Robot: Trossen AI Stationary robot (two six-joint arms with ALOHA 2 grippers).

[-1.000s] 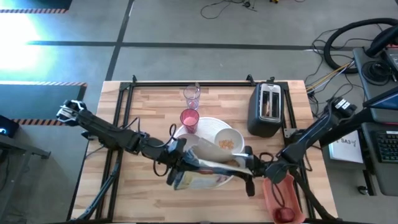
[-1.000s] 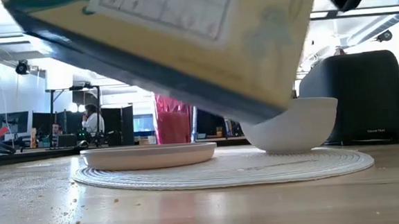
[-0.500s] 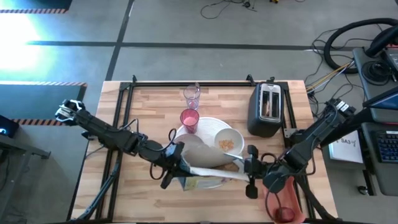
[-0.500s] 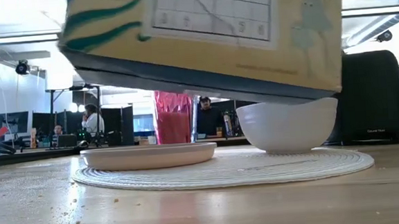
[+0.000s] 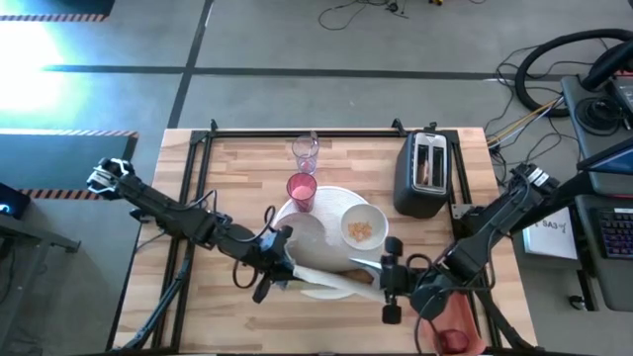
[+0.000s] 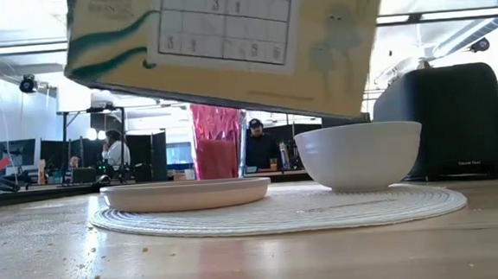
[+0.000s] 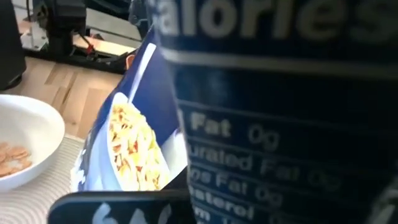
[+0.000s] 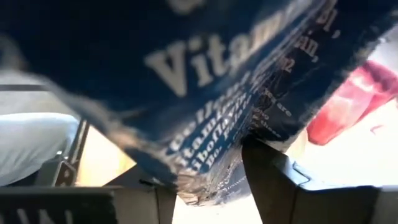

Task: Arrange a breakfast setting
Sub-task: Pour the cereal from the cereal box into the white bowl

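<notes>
A blue and yellow cereal box [image 5: 331, 277] hangs above the table's near middle, with a gripper at each end; its pale back face fills the top of the low view [image 6: 225, 28]. My left gripper [image 5: 277, 262] is shut on its left end and my right gripper [image 5: 388, 282] is part open at its right end. A small white bowl [image 5: 364, 227] with flakes and a pale plate [image 6: 186, 193] sit on a round white mat [image 5: 321, 242]. A pink tumbler [image 5: 302, 190] and a clear glass [image 5: 305, 151] stand behind them. A dark-red fruit [image 5: 453, 341] lies in the tray. The spoon is out of view. My left gripper holds the box's left end, coming level from the table's left. The box's dark side panel [image 7: 261, 143] fills much of the wrist view and hides part of the fingers. My right gripper is opening its two fingers around the box's right end [image 8: 214, 177], level from the table's right. The box is lifted clear.
A black two-slot toaster [image 5: 423, 173] stands at the back right. An orange-red tray [image 5: 457, 314] lies at the near right corner under my right arm. Bare wood lies at the table's left and near edge. People show in the room beyond.
My right gripper has raised its end of the cereal box and turned it. It was tipped with its low corner at the bowl; now it stands on edge, higher, and clear of the bowl.
</notes>
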